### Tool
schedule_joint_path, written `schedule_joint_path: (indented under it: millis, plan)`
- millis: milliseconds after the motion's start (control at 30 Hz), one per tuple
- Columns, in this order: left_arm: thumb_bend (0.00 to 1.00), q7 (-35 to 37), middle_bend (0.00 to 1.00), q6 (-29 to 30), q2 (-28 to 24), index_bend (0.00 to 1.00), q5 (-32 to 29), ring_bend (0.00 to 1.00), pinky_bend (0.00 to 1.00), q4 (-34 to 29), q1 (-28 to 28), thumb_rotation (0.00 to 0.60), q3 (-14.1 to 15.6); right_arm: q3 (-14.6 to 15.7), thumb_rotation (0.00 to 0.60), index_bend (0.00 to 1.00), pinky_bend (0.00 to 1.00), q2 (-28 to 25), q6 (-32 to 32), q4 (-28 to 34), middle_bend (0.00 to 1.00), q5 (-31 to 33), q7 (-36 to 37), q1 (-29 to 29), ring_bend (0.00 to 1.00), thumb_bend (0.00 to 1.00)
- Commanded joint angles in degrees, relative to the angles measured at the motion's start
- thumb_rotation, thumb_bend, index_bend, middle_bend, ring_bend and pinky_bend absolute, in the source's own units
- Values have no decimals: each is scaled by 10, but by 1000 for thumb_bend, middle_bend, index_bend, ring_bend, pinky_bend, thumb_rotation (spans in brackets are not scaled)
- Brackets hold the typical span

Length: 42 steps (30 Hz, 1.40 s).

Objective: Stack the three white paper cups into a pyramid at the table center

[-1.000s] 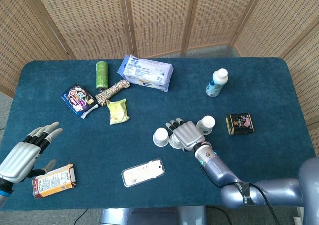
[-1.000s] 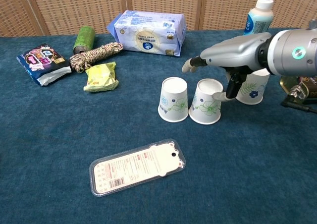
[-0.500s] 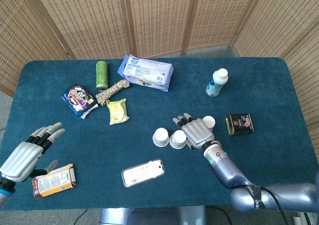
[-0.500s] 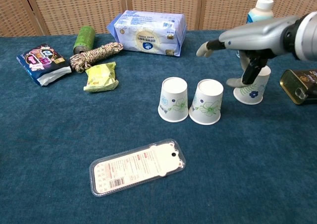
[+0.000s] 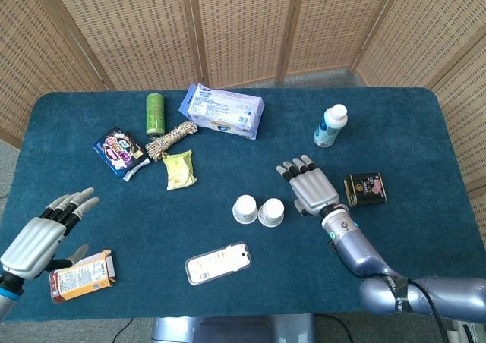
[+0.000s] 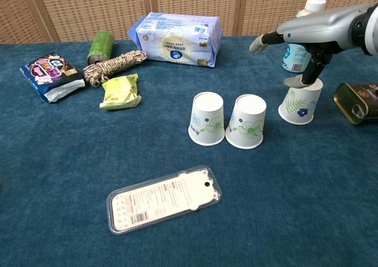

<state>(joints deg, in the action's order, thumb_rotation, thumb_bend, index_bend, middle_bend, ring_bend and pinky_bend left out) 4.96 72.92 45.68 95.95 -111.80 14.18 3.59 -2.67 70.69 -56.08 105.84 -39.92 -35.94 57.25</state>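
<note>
Chest view: right hand (image 6: 307, 36), fingers spread, hovers over third cup (image 6: 300, 101) near tin (image 6: 358, 101).

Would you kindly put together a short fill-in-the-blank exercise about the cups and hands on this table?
1. All three white paper cups stand upside down; ____ of them sit side by side at the table center.
2. The right hand hangs over the third cup, which stands beside a dark ____.
3. The left hand is spread open just above an orange ____.
4. Behind the third cup stands a white-capped ____.

Missing words: two; tin; packet; bottle
</note>
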Motion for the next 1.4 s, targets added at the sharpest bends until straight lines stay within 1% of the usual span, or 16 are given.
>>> schedule_joint_path:
  millis: [33, 333, 867, 933, 1033, 1100, 1133, 1167, 1267, 1400]
  plan:
    - [431, -1, 0, -1, 0, 28, -1, 0, 89, 0, 0, 600, 0, 0, 600, 0, 0, 7, 13, -20, 0, 6, -1, 3, 0, 469]
    - [431, -6, 0, -9, 1, 27, -9, 0, 89, -3, 1, 600, 1, 7, 600, 0, 0, 21, 44, -62, 0, 27, -5, 10, 0, 470]
    - [430, -11, 0, -19, 3, 27, -16, 0, 88, -6, 5, 600, 0, 32, 600, 0, 4, 39, 74, -113, 0, 34, -2, 2, 0, 471]
    - [430, -11, 0, -19, 3, 27, -17, 0, 89, -6, 4, 600, 0, 36, 600, 0, 36, 44, 77, -122, 0, 32, -3, 1, 0, 475]
    - [430, -13, 0, -18, 4, 27, -18, 0, 89, -6, 3, 600, 1, 38, 600, 21, 158, 51, 84, -136, 19, 31, -1, 1, 0, 491]
    - [431, -13, 0, -18, 4, 27, -18, 0, 89, -7, 2, 600, 2, 36, 600, 77, 270, 55, 91, -145, 42, 30, 6, 0, 9, 509]
    - [431, -13, 0, -18, 4, 27, -18, 0, 89, -7, 2, 600, 3, 36, 600, 93, 298, 56, 94, -149, 48, 30, 9, 0, 22, 514]
    - [431, -13, 0, -18, 4, 28, -18, 0, 89, -7, 2, 600, 3, 36, 600, 119, 335, 57, 98, -153, 66, 29, 11, 0, 52, 527]
    - [431, -13, 0, -16, 3, 27, -19, 0, 89, -8, 0, 600, 3, 36, 600, 192, 394, 60, 105, -162, 135, 24, 18, -1, 127, 570]
    - [430, -14, 0, -15, 4, 29, -19, 0, 89, -9, 0, 600, 2, 33, 600, 286, 499, 65, 105, -171, 210, 14, 27, -5, 218, 593]
